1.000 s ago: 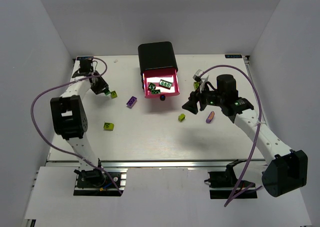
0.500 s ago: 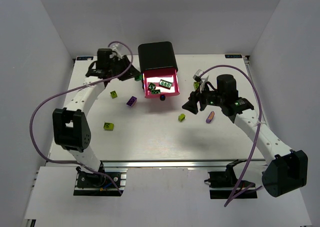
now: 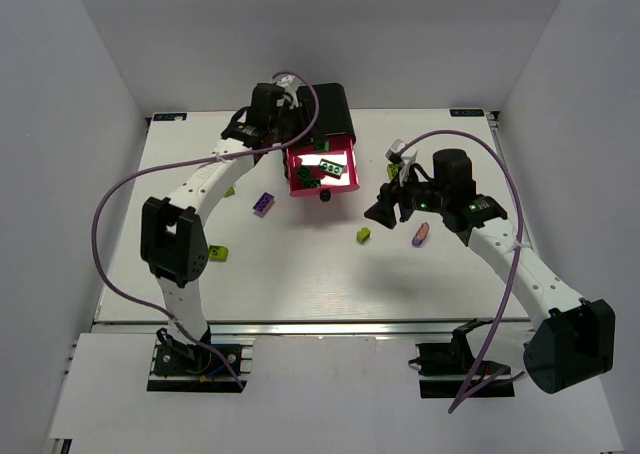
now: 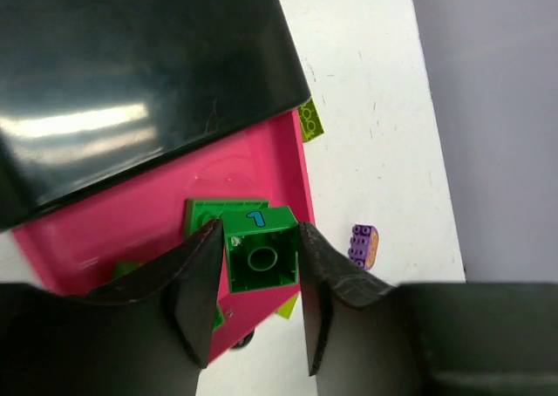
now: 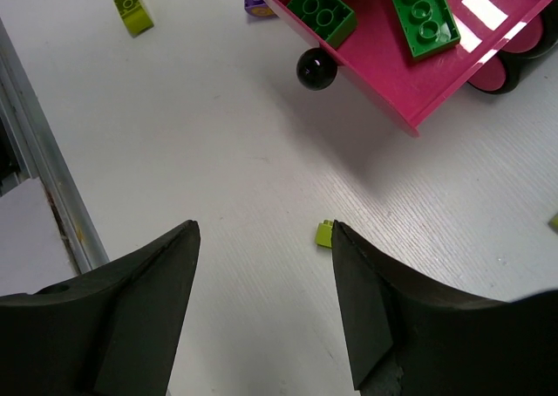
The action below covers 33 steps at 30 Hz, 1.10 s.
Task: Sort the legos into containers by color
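My left gripper [image 3: 304,140] [image 4: 259,239] is shut on a dark green lego [image 4: 261,258] and holds it over the open pink drawer [image 3: 344,182] [image 4: 105,230] of the black cabinet [image 3: 322,109] [image 4: 131,82]. Dark green legos [image 3: 333,169] [image 5: 423,14] lie in that drawer. My right gripper [image 3: 385,210] [image 5: 261,230] is open and empty above the table, with a small lime lego [image 3: 363,235] [image 5: 325,234] by its right finger. A purple lego [image 3: 263,204] and a pink-purple one [image 3: 421,233] [image 4: 363,245] lie on the table.
More lime legos lie loose on the table at the left front [image 3: 217,253], left [image 3: 229,190] and right of the drawer [image 3: 393,171] [image 4: 309,119]. The drawer's black knob [image 3: 323,195] [image 5: 316,69] sticks out toward me. Grey walls enclose the table.
My left arm has swung from the table's far left corner rightward to over the open drawer, carrying the dark green lego. The right arm has not moved.
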Tool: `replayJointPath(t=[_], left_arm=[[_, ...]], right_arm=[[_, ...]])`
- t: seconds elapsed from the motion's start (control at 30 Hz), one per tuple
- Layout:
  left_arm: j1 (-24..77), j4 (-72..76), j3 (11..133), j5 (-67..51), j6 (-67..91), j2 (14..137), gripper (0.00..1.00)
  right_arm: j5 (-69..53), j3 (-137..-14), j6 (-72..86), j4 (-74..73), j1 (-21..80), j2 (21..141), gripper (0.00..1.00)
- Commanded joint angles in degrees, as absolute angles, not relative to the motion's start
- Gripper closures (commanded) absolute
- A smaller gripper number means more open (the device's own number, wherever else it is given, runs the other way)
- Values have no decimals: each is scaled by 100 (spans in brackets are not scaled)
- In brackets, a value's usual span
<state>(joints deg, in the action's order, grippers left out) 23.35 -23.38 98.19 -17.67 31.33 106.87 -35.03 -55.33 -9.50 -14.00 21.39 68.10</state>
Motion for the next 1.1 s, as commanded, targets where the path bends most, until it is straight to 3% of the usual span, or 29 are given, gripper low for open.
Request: replayJointPath(t=[0.0,0.2,0.27,0.3,0.37,0.43,0.47,0.5,0.53,0.57,0.6,0.63,0.7,0.77,0.83,0.87,0.97,1.07], left_arm=[[2531,-2715,10291,-1143,3085,10986,50],[2716,-2874,10757,-967,3067,11268,45],[2768,-2935,10854,-941,3024,11224,40],[2769,-2953,10854,-906,3006,11189,33],[2769,-3014,10750,-888,2945,10979,32],[2769,-3023,10539,-888,2840,10680,32],[2769,-2945,10147,-853,2787,10461,33],[2708,-2875,9864,-748,2725,9928,37],[2707,-2761,9539,-721,2603,9610,49],[2629,-2481,9171,-703,2549,9232,60],[2628,-2331,8349,-564,2453,8445,71],[2628,-2068,7941,-119,2217,8029,90],[2628,-1890,6824,210,2066,7351,96],[2628,-1924,6330,684,1829,6612,85],[2628,-1995,5759,1139,1671,6112,59],[2628,-1995,5609,1290,1583,5952,39],[2628,-1995,5265,1668,1407,5538,25],[2628,-2083,5247,1889,1389,5275,19]], right_arm=[[-3507,-5669,-1046,-1468,2109,6847,32],[-3559,-5660,-1247,-1520,2109,6864,29],[-3735,-5678,-1467,-1590,2109,6890,26],[-3831,-5686,-1720,-1695,2101,6891,25],[-3884,-5687,-1950,-1793,2136,6917,25],[-4016,-5634,-2573,-1802,2145,6908,27],[-4078,-5564,-2888,-1758,2188,6891,37],[-4235,-5537,-3640,-1749,2206,6891,47],[-4297,-5511,-4204,-1871,2223,6925,62],[-4237,-5511,-4628,-1907,2293,7056,85],[-4088,-5606,-5023,-1977,2372,7171,94],[-3983,-5694,-5723,-2186,2417,7503,97],[-3728,-6097,-6360,-2486,2619,7882,100],[-3560,-6379,-6828,-2802,2811,8471,99],[-3297,-6705,-6838,-2856,3014,8909,98],[-3157,-6776,-6760,-2674,3145,9016,97],[-2384,-6829,-6278,-2041,3462,9377,95],[-1654,-6882,-5873,-1136,3647,9694,94]])
